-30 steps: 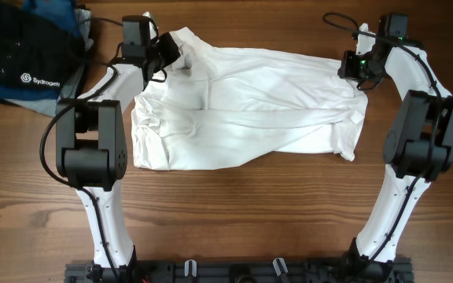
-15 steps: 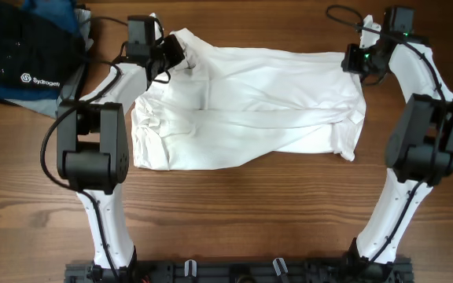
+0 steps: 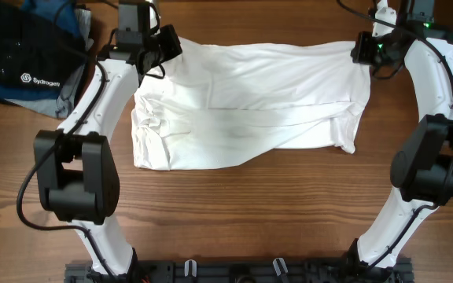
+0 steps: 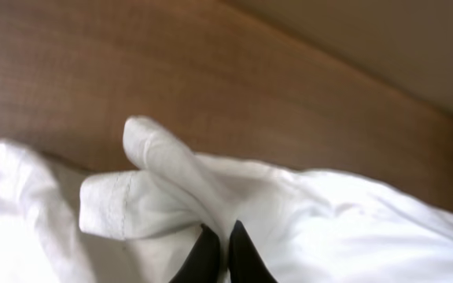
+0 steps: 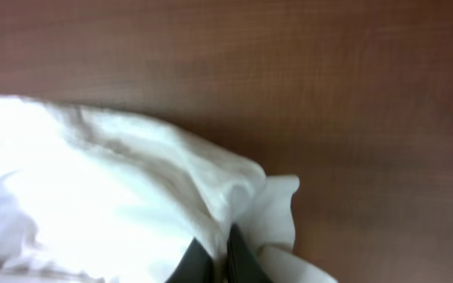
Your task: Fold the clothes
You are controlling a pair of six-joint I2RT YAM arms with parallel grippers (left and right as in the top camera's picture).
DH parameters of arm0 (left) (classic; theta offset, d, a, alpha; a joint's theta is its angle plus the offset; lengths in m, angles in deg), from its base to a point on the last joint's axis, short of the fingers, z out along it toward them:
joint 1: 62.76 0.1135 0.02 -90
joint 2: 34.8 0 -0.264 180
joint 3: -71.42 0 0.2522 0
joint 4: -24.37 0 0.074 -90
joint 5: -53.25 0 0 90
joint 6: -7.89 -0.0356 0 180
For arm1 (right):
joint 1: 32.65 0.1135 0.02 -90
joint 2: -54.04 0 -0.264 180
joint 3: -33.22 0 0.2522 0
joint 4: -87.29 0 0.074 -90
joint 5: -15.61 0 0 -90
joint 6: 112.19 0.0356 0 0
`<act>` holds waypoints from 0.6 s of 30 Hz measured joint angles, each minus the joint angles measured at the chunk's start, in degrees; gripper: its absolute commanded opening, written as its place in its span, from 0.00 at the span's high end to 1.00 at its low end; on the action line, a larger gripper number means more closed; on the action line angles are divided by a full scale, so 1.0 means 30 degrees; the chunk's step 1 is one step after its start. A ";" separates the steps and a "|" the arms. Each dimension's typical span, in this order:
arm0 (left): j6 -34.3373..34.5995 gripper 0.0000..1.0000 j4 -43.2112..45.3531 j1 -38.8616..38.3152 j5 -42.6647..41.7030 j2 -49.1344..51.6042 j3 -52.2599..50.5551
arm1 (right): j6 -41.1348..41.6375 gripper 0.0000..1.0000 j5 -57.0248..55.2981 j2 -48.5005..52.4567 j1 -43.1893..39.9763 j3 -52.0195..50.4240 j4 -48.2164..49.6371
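The clothes [image 3: 250,106] are one large white wrinkly garment spread across the middle of the wooden table. My left gripper [image 3: 166,49] is shut on its far left corner, and in the left wrist view the dark fingertips [image 4: 208,250] pinch a fold of white cloth [image 4: 171,181]. My right gripper [image 3: 362,53] is shut on the far right corner; the right wrist view shows its black fingertips [image 5: 241,251] clamped on a bunched white edge [image 5: 132,181]. The far edge is stretched between both grippers and lifted; the near part lies folded on the table.
A dark blue-black folded stack [image 3: 22,55] with a white "Sydrogen" logo lies at the far left corner of the table [image 3: 250,212]. Both arm bases stand at the near edge, left [image 3: 77,181] and right [image 3: 431,169].
Both grippers have risen higher above the table with the garment's corners in them, pulling the far edge taut and straighter. The near part has stayed put.
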 measured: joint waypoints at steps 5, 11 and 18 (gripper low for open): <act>-0.0022 0.96 -0.1931 0.0000 0.0007 -0.0109 0.0007 | 0.0393 0.96 -0.0044 0.0000 0.0000 0.0000 -0.1763; -0.0058 0.96 -0.3410 0.0000 0.0007 -0.0546 0.0007 | 0.0707 0.96 0.0015 -0.0007 0.0000 0.0007 -0.2696; -0.0058 0.96 -0.4335 -0.0007 0.0015 -0.2492 0.0015 | 0.0801 0.96 0.0036 -0.1078 0.0000 0.0007 -0.3585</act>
